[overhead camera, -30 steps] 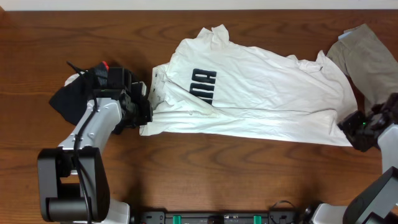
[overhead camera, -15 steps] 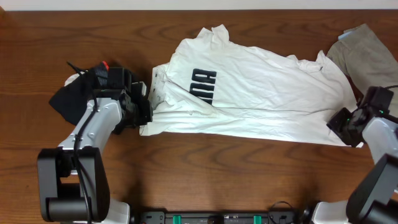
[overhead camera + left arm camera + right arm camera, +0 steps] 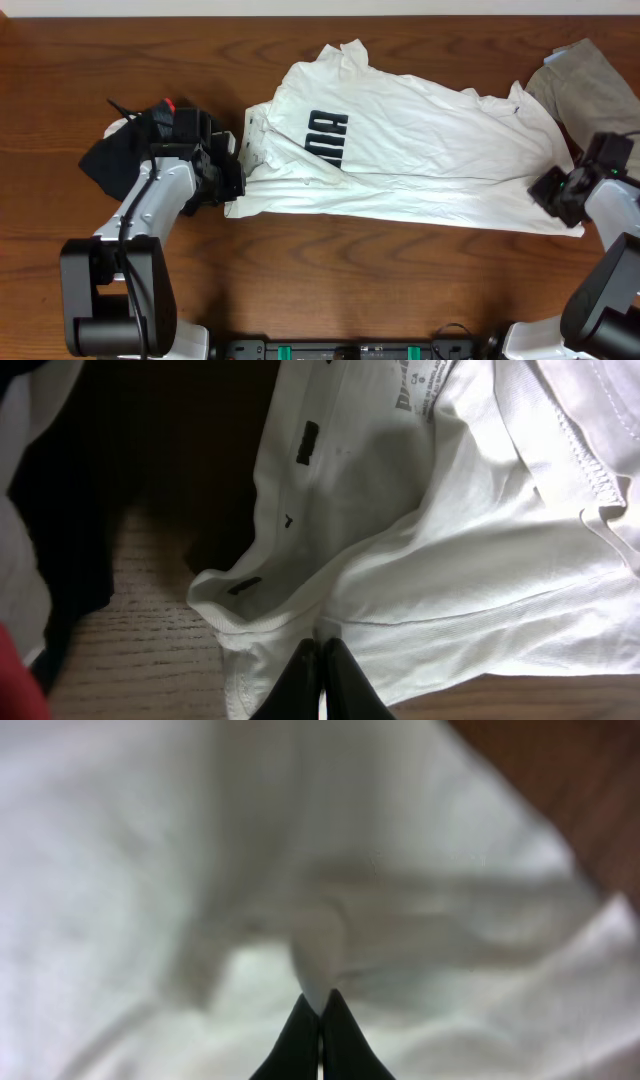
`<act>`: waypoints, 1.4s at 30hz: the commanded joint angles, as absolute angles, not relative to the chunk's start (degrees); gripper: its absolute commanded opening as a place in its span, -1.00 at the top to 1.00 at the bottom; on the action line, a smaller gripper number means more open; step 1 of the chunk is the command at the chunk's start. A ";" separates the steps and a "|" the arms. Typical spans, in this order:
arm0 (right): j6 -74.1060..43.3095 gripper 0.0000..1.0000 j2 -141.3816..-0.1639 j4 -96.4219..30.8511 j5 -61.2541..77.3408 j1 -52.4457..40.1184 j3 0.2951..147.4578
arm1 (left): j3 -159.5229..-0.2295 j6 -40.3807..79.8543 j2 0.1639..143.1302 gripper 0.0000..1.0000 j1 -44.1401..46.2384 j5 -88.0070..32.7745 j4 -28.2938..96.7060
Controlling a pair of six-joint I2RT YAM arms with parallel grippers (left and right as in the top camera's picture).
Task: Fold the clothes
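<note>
The white T-shirt (image 3: 420, 150) with dark block lettering (image 3: 326, 136) lies spread and creased across the middle of the table. My left gripper (image 3: 235, 188) is shut on the shirt's left edge; in the left wrist view its tips (image 3: 321, 648) pinch a bunched hem of the white cloth (image 3: 450, 540). At the shirt's lower right corner my right gripper (image 3: 547, 191) is shut too, and the right wrist view shows it (image 3: 320, 1003) nipping a small raised fold of white fabric (image 3: 200, 870).
A black garment (image 3: 112, 158) with a red edge (image 3: 168, 104) is heaped at the far left, right behind my left arm. A khaki-grey garment (image 3: 590, 85) lies at the back right corner. Bare wooden table (image 3: 380, 270) runs along the front.
My right gripper has slid left onto the shirt's lower right corner and closed on a fold of it. The left gripper and the shirt's left edge have not moved.
</note>
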State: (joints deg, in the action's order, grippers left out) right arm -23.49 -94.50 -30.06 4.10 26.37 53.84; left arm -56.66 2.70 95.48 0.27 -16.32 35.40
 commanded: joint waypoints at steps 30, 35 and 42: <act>-16.36 0.22 -92.90 -34.50 25.23 19.03 55.46 | -57.82 2.17 95.31 0.39 -0.08 -15.86 36.88; -8.54 0.55 -93.03 -32.53 26.50 8.47 55.37 | -58.83 2.17 93.38 0.31 -0.08 -16.05 39.20; -7.46 0.79 -97.97 -26.89 16.93 -7.55 55.31 | -59.37 2.22 89.41 0.35 0.05 -23.68 40.45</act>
